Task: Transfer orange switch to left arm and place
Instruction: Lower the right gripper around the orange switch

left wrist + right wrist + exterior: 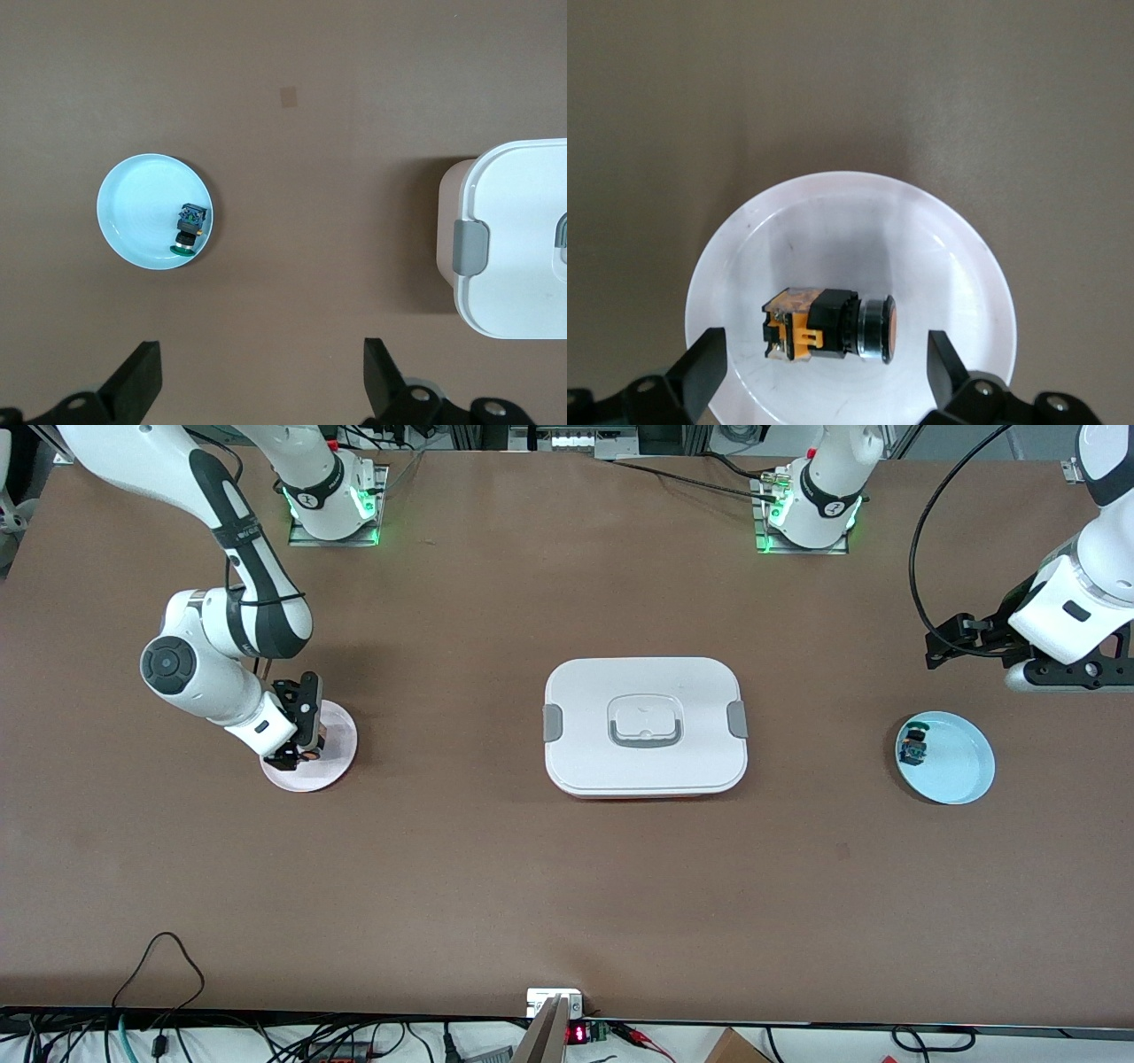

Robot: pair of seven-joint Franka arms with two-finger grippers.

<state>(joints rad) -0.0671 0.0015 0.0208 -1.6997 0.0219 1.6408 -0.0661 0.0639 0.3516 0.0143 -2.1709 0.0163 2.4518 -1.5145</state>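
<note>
The orange switch, black with orange parts, lies on its side on a pale pink plate. My right gripper is open just above it, one finger off each end of the switch, not touching it. In the front view the right gripper is low over the pink plate and hides most of the switch. The white lidded box stands at the table's middle. My left gripper is open and empty in the air, over bare table toward the left arm's end; it also shows in the left wrist view.
A light blue plate with a small blue-and-green component lies toward the left arm's end of the table; both show in the left wrist view, plate and component, with the box's clipped end.
</note>
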